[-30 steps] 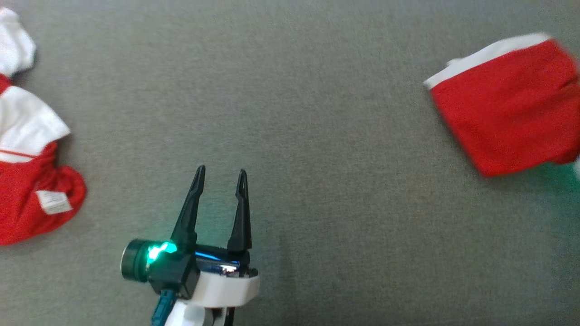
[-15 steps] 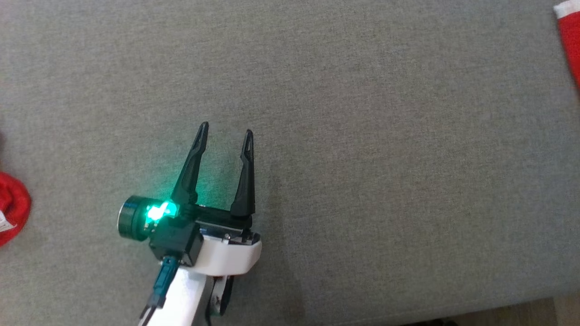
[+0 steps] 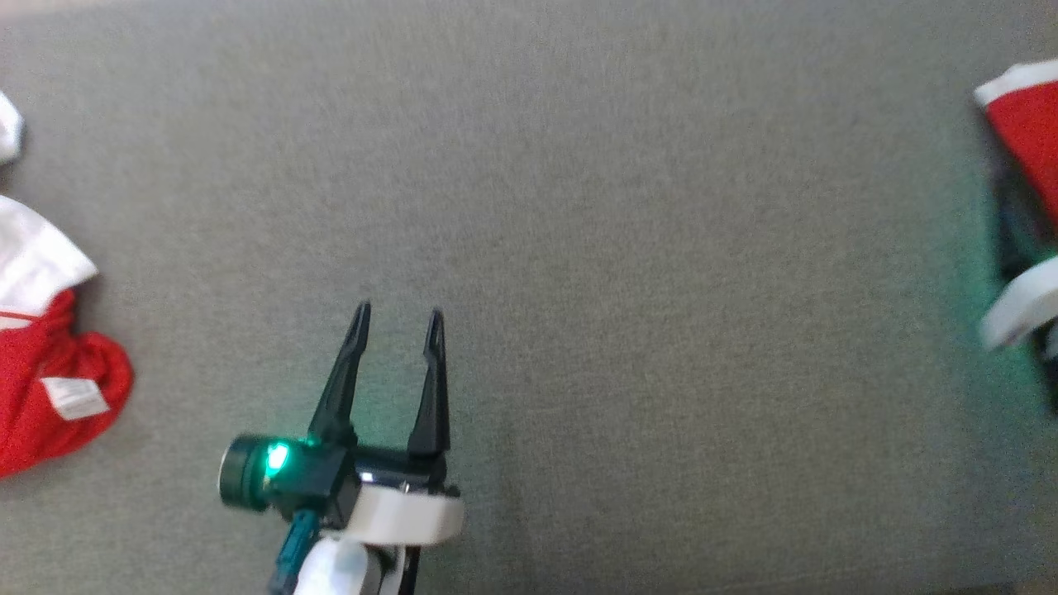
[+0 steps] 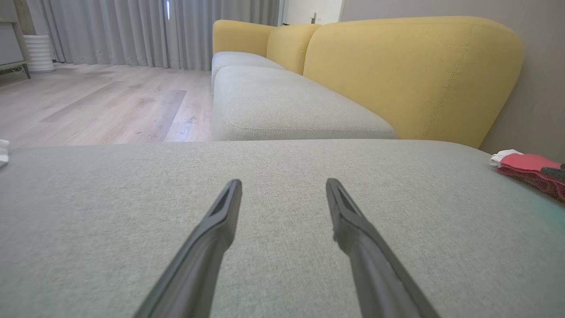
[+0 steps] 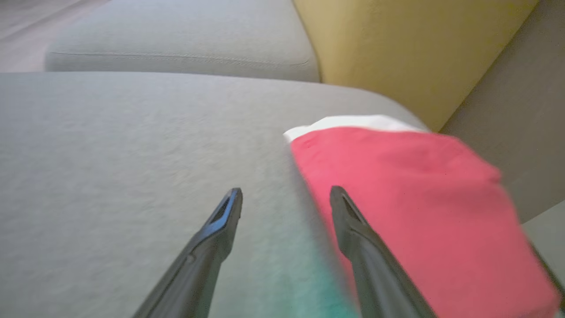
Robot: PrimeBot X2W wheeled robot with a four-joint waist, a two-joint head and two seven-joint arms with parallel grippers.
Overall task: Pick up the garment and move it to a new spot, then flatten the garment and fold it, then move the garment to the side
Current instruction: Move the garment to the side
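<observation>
The garment (image 5: 410, 190) is red with a white edge and lies folded on the grey cushion (image 5: 110, 154), close to the yellow backrest. My right gripper (image 5: 286, 194) is open at the garment's left edge, holding nothing: one finger is over the red cloth, the other over bare cushion. In the head view the garment (image 3: 1029, 132) sits at the far right edge, with my right arm's pale wrist (image 3: 1018, 310) just below it. My left gripper (image 3: 398, 312) is open and empty over the middle of the cushion, also seen as left gripper (image 4: 283, 183). The garment (image 4: 527, 164) shows at the right there.
A crumpled red and white pile of clothes (image 3: 50, 388) with a white label lies at the cushion's left edge. A yellow sofa backrest (image 4: 410, 75) and further grey seat cushions (image 4: 287, 110) stand beyond. Wooden floor (image 4: 97, 101) lies to the left.
The head camera has swung, so the whole picture has shifted. My right gripper has opened beside the folded garment. My left gripper stays open and empty.
</observation>
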